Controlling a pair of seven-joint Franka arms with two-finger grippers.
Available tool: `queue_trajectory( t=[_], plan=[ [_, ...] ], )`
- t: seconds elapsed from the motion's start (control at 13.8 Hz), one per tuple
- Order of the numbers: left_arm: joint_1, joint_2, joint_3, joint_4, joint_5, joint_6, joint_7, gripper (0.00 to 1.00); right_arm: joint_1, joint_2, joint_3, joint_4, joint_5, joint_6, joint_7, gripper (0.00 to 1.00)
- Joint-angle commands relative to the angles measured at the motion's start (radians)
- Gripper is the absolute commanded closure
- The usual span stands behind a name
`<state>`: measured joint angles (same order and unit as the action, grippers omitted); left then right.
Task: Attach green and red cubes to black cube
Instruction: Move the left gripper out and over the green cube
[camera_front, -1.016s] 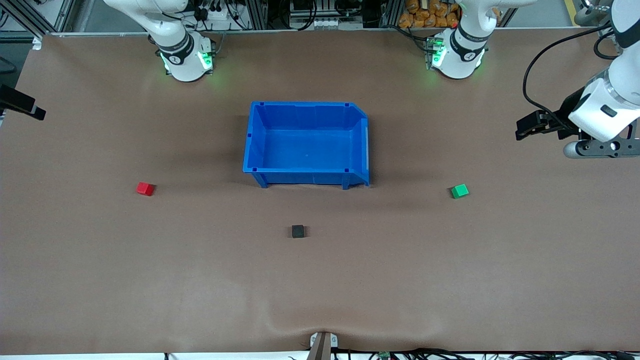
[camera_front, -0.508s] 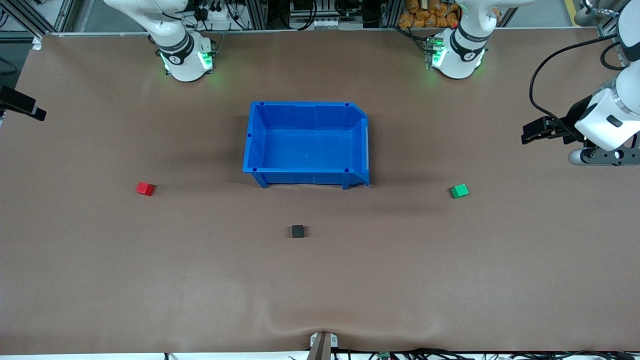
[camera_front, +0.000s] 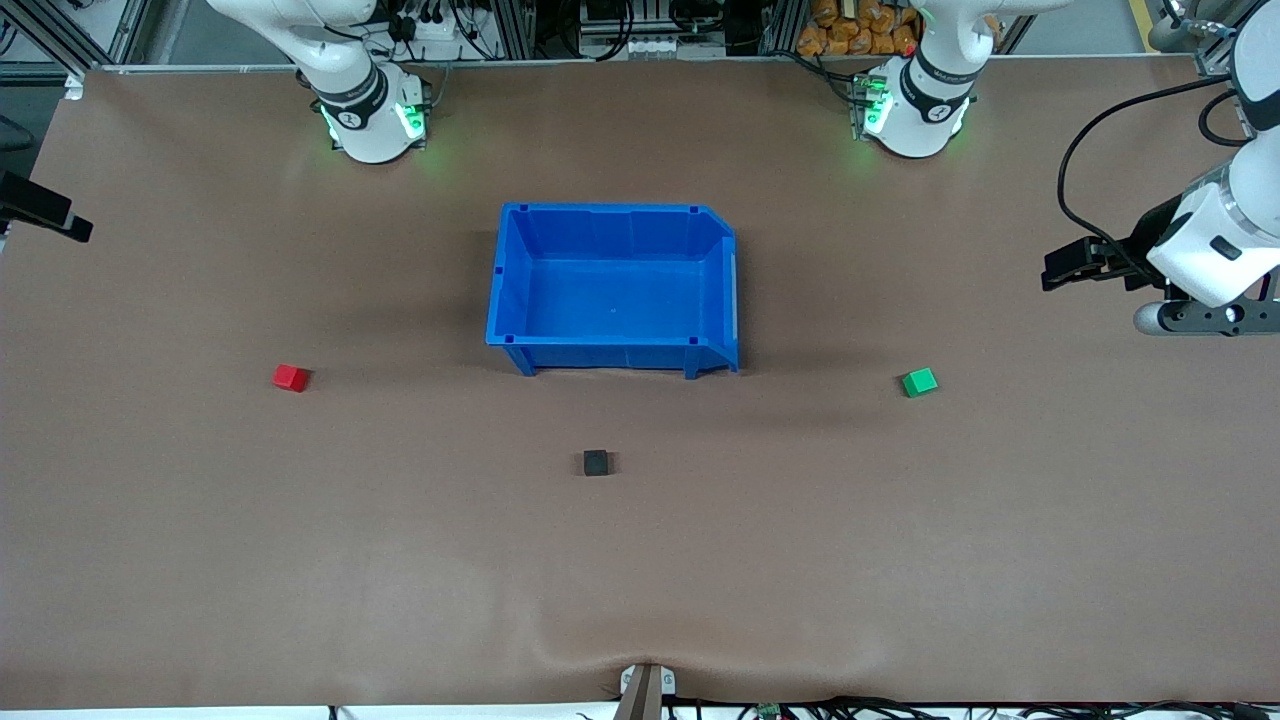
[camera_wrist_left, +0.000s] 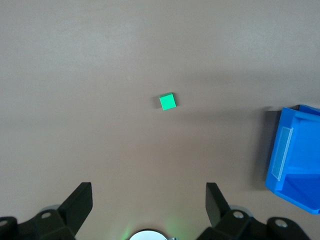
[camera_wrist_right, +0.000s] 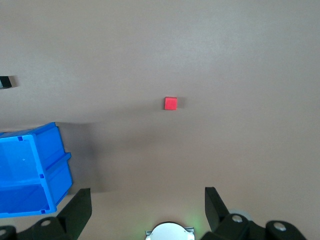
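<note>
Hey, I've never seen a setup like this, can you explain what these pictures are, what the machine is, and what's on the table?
These are two robot arms bolted to one table, each ending in a two-finger gripper. The wide picture comes from a high camera facing the arms. The other two come from cameras on the arms' wrists, looking down past their own fingers.

On the table a blue bin stands in the middle. The black cube lies nearer the front camera than the bin. The red cube lies toward the right arm's end, the green cube toward the left arm's end.

The left gripper hangs open above the table near the green cube. The right gripper hangs open near the red cube. Neither holds anything, and the three cubes lie apart.
</note>
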<state>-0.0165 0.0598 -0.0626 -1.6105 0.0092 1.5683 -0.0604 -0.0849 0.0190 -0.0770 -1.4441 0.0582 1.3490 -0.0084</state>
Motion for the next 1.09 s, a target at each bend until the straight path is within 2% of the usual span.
queue_trajectory(
  t=[0.0, 0.44, 0.73, 1.02],
  plan=[
    [0.007, 0.023, -0.003, 0.026, 0.012, -0.013, 0.017, 0.00, -0.016, 0.006, 0.008, 0.013, 0.000, -0.008, -0.001, 0.00],
    [0.009, 0.095, -0.005, 0.012, -0.002, 0.032, 0.014, 0.00, -0.025, 0.007, 0.008, 0.010, 0.000, -0.008, -0.001, 0.00],
    [0.026, 0.162, -0.006, 0.009, -0.002, 0.111, 0.011, 0.00, -0.033, 0.012, 0.008, 0.007, 0.000, -0.011, -0.001, 0.00],
    [0.020, 0.202, -0.013, -0.074, -0.002, 0.231, -0.007, 0.00, -0.036, 0.019, 0.008, 0.007, 0.002, -0.011, 0.002, 0.00]
  ],
)
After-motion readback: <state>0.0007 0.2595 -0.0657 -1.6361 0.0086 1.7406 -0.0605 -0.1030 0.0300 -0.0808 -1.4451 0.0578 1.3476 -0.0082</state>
